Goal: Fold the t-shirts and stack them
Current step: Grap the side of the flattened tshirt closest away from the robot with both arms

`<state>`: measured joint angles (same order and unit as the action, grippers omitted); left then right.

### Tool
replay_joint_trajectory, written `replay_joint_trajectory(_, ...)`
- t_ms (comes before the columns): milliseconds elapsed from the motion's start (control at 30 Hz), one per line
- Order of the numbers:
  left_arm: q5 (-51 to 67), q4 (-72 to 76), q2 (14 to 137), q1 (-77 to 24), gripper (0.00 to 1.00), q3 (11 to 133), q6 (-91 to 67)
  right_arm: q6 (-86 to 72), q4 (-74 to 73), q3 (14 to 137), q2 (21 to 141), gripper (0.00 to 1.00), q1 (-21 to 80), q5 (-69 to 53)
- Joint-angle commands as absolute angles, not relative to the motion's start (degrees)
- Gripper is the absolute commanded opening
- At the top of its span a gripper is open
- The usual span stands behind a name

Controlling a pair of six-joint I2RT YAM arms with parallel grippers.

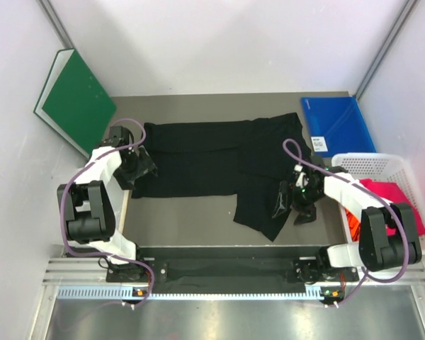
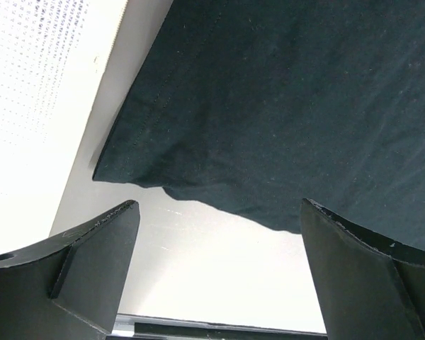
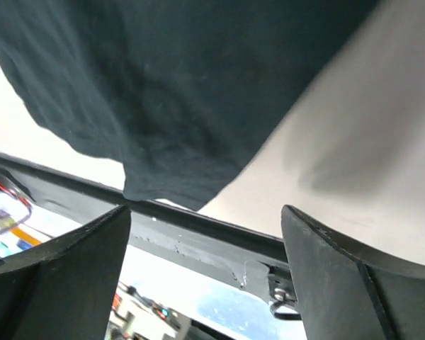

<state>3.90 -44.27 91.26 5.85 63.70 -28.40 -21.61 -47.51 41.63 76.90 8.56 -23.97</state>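
A large black t-shirt [image 1: 205,159] lies spread on the table, with one part [image 1: 258,212] folded down toward the front edge. My left gripper [image 1: 145,166] sits at the shirt's left edge, open. In the left wrist view the shirt's hem corner [image 2: 269,106] lies just beyond the left gripper [image 2: 219,234], with nothing between its fingers. My right gripper [image 1: 287,205] hovers at the right side of the folded-down part, open. The right wrist view has the black cloth [image 3: 163,85] ahead of the empty right gripper [image 3: 205,241]. A magenta-pink t-shirt [image 1: 386,195] and an orange one [image 1: 353,223] lie in the basket.
A white lattice basket [image 1: 382,164] stands at the right edge of the table. Behind it lies a blue folder [image 1: 338,126]. A green board [image 1: 78,99] leans at the back left. The table's front rail [image 3: 219,244] runs close under the right gripper.
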Motion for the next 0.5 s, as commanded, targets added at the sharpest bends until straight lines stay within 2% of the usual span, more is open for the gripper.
replay_joint_trajectory(0,4.75,-44.74,91.32,6.15,0.99,64.51,-29.09,-25.30,-45.01,39.64,78.31,0.85,15.10,-24.52)
replay_joint_trajectory(33,4.75,-44.82,91.32,6.15,0.99,64.69,-29.35,-25.66,-44.65,39.12,78.66,0.80,15.90,-24.43)
replay_joint_trajectory(133,4.31,-44.74,91.76,6.15,0.99,65.13,-29.62,-26.63,-43.33,37.36,80.06,0.78,18.19,-24.08)
replay_joint_trajectory(200,3.96,-44.74,92.02,6.15,0.99,65.56,-29.79,-26.98,-42.54,36.39,81.82,0.71,19.68,-24.08)
replay_joint_trajectory(267,3.52,-44.82,92.28,6.24,0.99,65.92,-30.06,-26.98,-41.57,36.12,84.53,0.71,20.65,-23.91)
replay_joint_trajectory(333,3.34,-44.91,92.55,6.24,0.99,66.27,-30.15,-26.55,-40.79,36.56,86.74,0.65,22.76,-23.56)
replay_joint_trajectory(367,3.17,-45.00,92.98,6.24,0.99,66.70,-30.15,-26.54,-40.43,37.26,88.84,0.61,23.37,-22.86)
replay_joint_trajectory(400,2.99,-45.09,93.25,6.15,0.99,66.97,-30.06,-26.28,-39.82,37.61,89.81,0.45,24.68,-22.59)
replay_joint_trajectory(467,1.94,-45.70,94.04,6.15,0.99,67.67,-30.06,-26.19,-38.50,38.67,92.10,0.25,25.48,-22.06)
